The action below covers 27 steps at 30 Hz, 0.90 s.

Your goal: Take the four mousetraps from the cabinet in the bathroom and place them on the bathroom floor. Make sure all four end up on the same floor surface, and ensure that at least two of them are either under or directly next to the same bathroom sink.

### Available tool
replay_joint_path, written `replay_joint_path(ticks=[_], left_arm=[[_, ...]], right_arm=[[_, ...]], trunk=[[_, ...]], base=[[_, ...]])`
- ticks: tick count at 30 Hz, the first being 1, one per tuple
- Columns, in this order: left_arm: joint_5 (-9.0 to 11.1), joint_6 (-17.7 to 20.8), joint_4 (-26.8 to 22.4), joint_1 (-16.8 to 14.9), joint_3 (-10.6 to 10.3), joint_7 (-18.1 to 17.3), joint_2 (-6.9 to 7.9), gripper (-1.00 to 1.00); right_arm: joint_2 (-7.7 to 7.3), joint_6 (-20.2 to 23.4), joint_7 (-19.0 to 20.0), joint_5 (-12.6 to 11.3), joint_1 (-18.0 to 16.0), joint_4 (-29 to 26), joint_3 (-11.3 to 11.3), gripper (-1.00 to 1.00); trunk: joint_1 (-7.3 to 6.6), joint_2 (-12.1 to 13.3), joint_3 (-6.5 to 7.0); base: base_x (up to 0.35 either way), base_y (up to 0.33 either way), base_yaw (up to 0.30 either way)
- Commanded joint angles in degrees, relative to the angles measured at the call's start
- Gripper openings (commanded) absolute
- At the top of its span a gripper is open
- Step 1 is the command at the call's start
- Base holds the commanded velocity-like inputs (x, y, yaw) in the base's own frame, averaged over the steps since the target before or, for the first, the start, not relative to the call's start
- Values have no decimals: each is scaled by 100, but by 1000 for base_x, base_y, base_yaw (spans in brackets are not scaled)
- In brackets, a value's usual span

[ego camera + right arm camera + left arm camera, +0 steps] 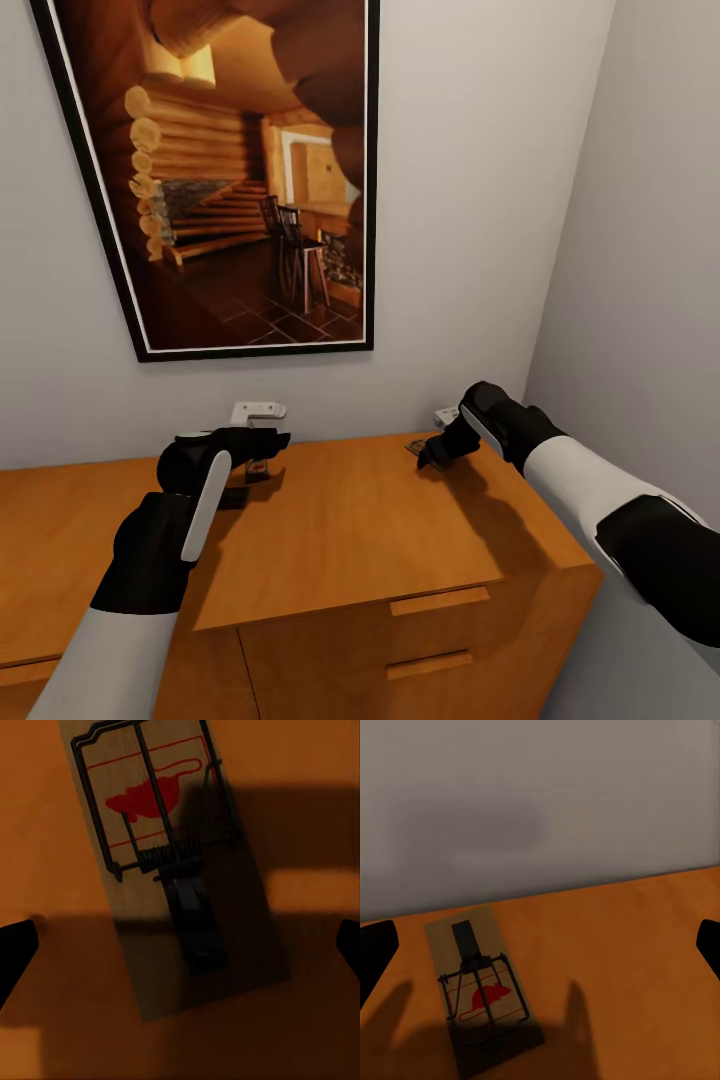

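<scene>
Orange-brown cabinet point(330, 520) top bearing two mousetraps, one point(480, 994) flat beneath the spread left hand point(268, 442), another point(161, 862) beneath the spread right hand point(430, 458); pick-up step, apparently, calling next for lowering and pinching each board by its edges.
</scene>
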Motion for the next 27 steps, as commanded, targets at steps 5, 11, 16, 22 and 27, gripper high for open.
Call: replay_joint_path(ticks=[5,11,16,22,27], left_arm=[[61,22,-4,-5,0,59,-1,100],[61,22,-4,-5,-1,59,-1,100],[61,22,-4,-5,-4,59,-4,100],[61,22,-4,-5,-5,59,-9,100],[65,22,-4,-5,16,59,-6,100]], right_arm=[[-11,16,-13,-54,-7,-5,45,-100],[-12,23,-13,-54,-7,-4,41,-100],[-12,24,-13,-49,-7,-4,46,-100],[-16,35,-7,-50,-7,-7,44,-100],[-389,127,21,-41,-7,-1171,-282,-100]], trunk=[[0,-4,-7],[0,-4,-7],[0,-4,-7],[0,-4,-7],[0,-4,-7]], base=[[0,0,0],[0,0,0],[0,0,0],[0,0,0],[0,0,0]])
